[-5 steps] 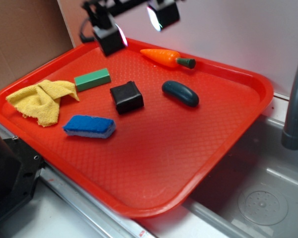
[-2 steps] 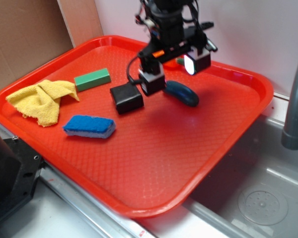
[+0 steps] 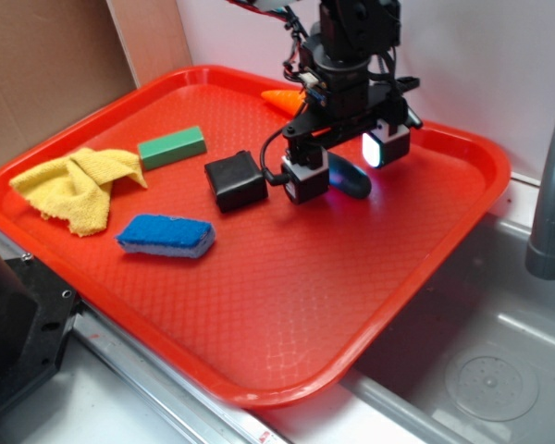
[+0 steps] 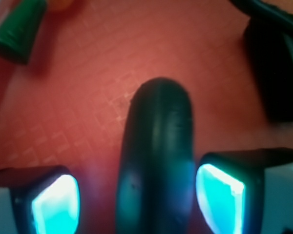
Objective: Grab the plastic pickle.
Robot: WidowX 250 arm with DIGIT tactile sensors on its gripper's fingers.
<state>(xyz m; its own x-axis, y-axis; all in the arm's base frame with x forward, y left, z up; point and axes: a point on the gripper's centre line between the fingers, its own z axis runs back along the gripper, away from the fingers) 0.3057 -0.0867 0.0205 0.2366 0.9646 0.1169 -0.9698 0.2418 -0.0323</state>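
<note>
The plastic pickle (image 3: 351, 178) (image 4: 156, 156) is a dark teal oblong lying on the red tray (image 3: 287, 305). My gripper (image 3: 346, 162) (image 4: 136, 202) has come down over it and stands open, one finger on each side. In the wrist view the pickle runs lengthwise between the two glowing pads (image 4: 56, 202), with a gap on the left and a narrower one on the right. From the exterior view the gripper hides part of the pickle.
On the tray also lie a black block (image 3: 235, 180) just left of the gripper, an orange carrot (image 3: 282, 97) behind it, a light green block (image 3: 172, 147), a yellow cloth (image 3: 74, 185) and a blue sponge (image 3: 166, 236). A grey sink (image 3: 481, 370) and faucet (image 3: 550, 185) are at right.
The gripper has moved from the tray's back left to the right and down, and now straddles the pickle. The pickle and other objects have not moved.
</note>
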